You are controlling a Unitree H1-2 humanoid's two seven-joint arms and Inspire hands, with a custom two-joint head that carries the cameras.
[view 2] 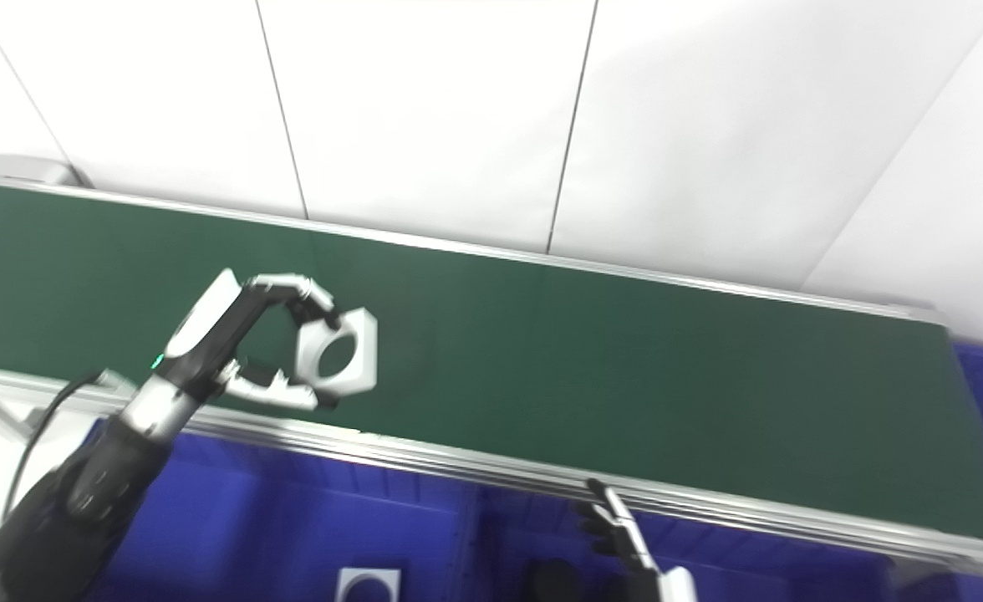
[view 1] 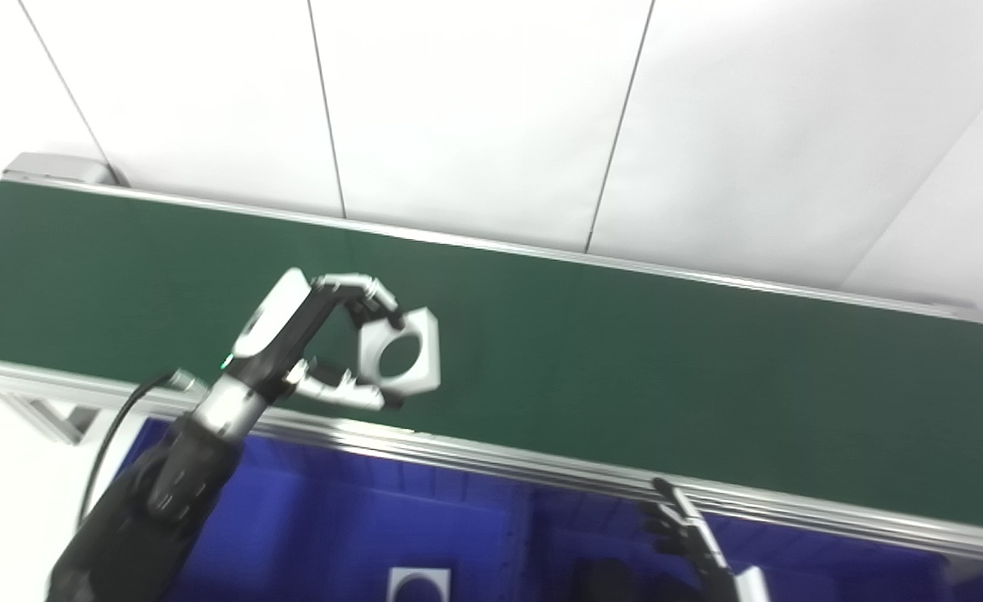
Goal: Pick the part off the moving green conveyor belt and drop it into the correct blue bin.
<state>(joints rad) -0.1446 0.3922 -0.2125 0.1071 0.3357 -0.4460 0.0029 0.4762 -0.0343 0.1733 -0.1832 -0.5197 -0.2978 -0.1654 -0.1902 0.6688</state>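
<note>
Fingers [view 1: 374, 294] and thumb of the left hand [view 1: 316, 343] pinch a white square part [view 1: 404, 351], holding it above the green conveyor belt [view 1: 625, 368]. Below lie blue bins [view 1: 358, 518], one holding another white part [view 1: 419, 584]. Whether the low right hand [view 1: 692, 535] grasps anything, I cannot tell.

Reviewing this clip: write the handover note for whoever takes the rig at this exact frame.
Left hand: shut on the white part, pinched between fingers and thumb, above the green conveyor belt.
Right hand: low over the blue bins, only partly in view, holding nothing visible.
Another white part already lies in the bin below.
Done: the pick.
Left: carry the held part over the belt's near rail and drop it in the correct bin.
</note>
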